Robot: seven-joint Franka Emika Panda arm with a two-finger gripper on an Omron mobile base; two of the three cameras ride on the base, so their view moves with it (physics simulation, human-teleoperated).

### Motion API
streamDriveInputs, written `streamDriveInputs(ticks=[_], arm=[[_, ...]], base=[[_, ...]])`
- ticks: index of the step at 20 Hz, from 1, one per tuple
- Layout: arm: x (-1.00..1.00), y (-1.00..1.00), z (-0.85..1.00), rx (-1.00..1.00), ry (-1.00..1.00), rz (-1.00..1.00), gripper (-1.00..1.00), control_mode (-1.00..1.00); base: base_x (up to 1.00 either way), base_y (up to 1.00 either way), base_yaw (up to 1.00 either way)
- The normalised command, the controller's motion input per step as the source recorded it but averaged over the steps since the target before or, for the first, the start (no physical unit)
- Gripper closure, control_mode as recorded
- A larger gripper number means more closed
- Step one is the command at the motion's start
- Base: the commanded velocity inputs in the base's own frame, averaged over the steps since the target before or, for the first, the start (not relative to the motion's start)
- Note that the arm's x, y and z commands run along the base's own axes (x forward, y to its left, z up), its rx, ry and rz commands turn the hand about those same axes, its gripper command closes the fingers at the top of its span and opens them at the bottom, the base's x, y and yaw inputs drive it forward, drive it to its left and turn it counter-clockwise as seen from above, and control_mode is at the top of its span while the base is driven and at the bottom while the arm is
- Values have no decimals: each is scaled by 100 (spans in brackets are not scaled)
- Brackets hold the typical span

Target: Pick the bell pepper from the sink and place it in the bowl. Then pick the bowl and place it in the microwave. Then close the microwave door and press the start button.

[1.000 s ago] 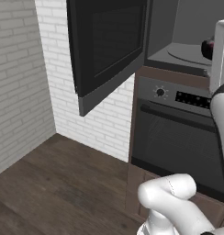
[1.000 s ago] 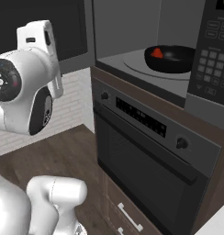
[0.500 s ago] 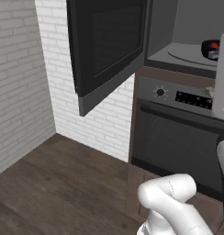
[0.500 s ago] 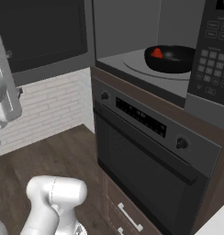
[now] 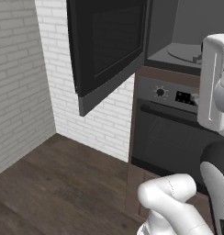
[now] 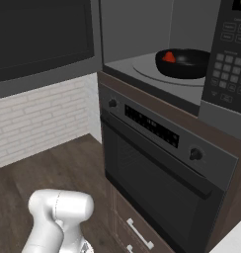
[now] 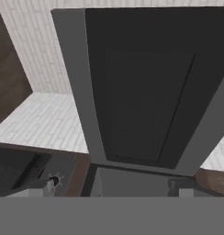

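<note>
The black bowl [image 6: 184, 63] sits on the turntable inside the microwave [image 6: 142, 62], and the red bell pepper [image 6: 168, 57] lies in it. The microwave door [image 5: 109, 46] stands swung open to the left, its grey lower edge facing down. In the hand view the same microwave door [image 7: 146, 92] faces the camera some way off. My gripper [image 7: 107, 193] is open, its tips barely showing far apart, with nothing between them. My white hand [image 5: 214, 87] stands in front of the microwave opening and hides the bowl in the left base view. The sink is out of view.
Below the microwave is an oven [image 6: 157, 163] with a knob [image 5: 160, 92] and a display. The microwave's keypad [image 6: 226, 54] is right of the opening. A white brick wall [image 5: 22, 69] and dark wood floor [image 5: 54, 183] lie to the left.
My arm has swung out of the right base view and its hand has moved further in at the right of the left base view, covering the bowl. Bowl, pepper and door have not moved.
</note>
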Motion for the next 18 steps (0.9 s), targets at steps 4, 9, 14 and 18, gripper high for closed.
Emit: streamDriveInputs(ticks=[4,9,14,18], arm=[[7,27,-17,-1,0,0,-100,-100],[16,25,-35,0,0,0,-100,-100],[1,41,-37,0,-5,0,-100,-100],[-11,42,-11,0,-10,-1,-100,-100]], base=[[0,0,0],[0,0,0],[0,0,0],[0,0,0]])
